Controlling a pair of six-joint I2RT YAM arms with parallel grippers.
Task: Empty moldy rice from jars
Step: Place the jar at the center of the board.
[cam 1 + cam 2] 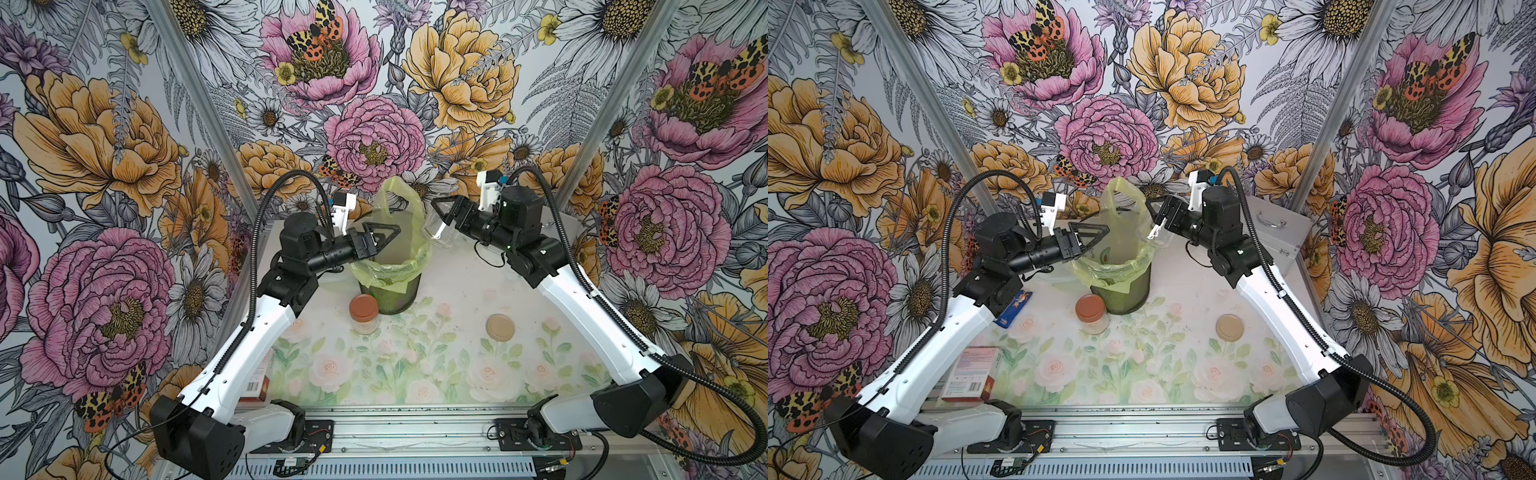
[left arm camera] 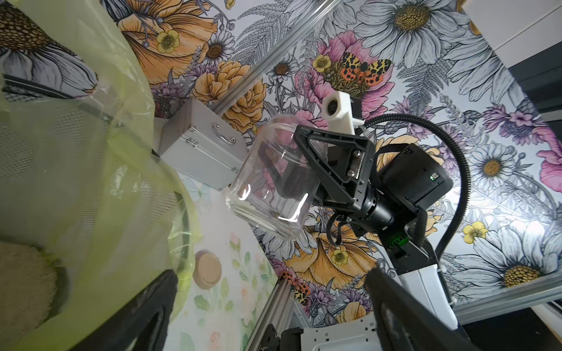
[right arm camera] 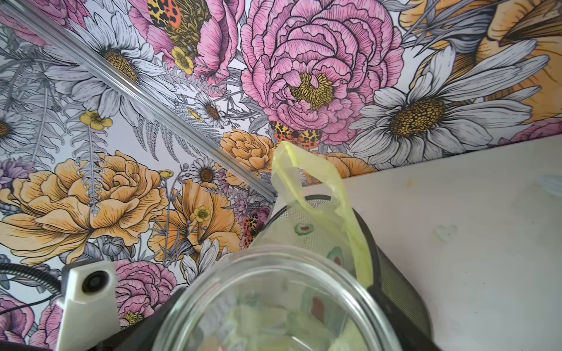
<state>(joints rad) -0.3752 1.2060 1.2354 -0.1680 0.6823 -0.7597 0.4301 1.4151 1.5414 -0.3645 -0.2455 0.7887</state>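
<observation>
Jar (image 2: 267, 197) (clear glass) sits clamped in right end effector (image 2: 286, 161), tilted.

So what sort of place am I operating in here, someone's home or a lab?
Most likely a staged robot test booth, not a real home: flower-printed wall panels held by bare aluminium posts, a metal rail along the front of the table, and a lined mesh bin as a prop.

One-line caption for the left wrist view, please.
Right gripper holds a lidless clear jar, tilted, beside the bag-lined mesh bin.
</observation>
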